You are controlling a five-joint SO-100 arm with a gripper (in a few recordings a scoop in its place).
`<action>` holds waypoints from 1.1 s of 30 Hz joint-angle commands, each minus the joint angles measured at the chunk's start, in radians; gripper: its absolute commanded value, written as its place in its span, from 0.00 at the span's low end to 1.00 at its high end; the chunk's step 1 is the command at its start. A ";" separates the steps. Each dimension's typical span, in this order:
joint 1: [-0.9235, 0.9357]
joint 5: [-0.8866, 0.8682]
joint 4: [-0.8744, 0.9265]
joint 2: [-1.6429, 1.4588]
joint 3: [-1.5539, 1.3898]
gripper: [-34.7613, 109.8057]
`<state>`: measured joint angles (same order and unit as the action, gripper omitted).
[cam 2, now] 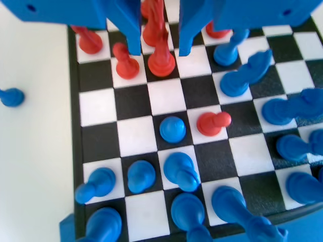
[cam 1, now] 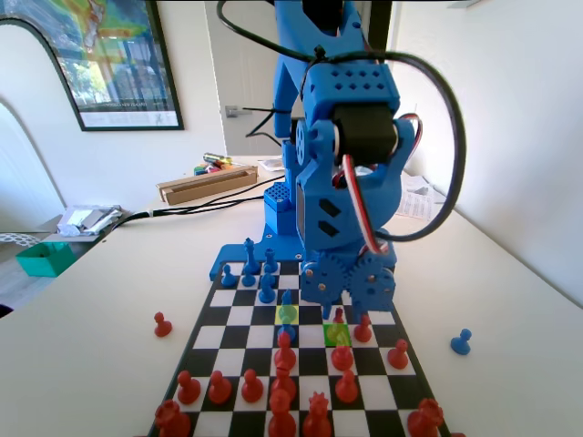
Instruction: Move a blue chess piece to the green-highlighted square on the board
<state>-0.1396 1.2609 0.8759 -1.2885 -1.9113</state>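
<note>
In the fixed view my gripper (cam 1: 350, 291) hangs low over the board (cam 1: 208, 335), just behind the green-highlighted square (cam 1: 337, 335). A red piece (cam 1: 339, 318) stands on that square. A blue chess piece (cam 1: 288, 311) stands at the yellow square, to the left of the green one. In the wrist view my gripper (cam 2: 159, 50) is open, its jaws on either side of a red piece (cam 2: 161, 56) without touching it. Nearer the camera, a small blue pawn (cam 2: 172, 129) stands on a black square with a red pawn (cam 2: 212, 122) right beside it.
Red pieces (cam 1: 284, 382) crowd the near rows in the fixed view, and taller blue pieces (cam 1: 250, 264) stand by the arm's base. A stray blue pawn (cam 1: 462, 341) (cam 2: 11, 97) and a stray red pawn (cam 1: 162, 323) stand on the table beside the board.
</note>
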 commanded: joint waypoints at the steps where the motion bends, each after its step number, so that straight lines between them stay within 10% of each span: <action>1: -0.011 0.015 -0.005 -0.017 0.014 0.33; 33: 0.014 0.052 0.060 -0.083 0.069 0.25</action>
<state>-0.1258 1.3039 0.9035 -1.2701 -1.8991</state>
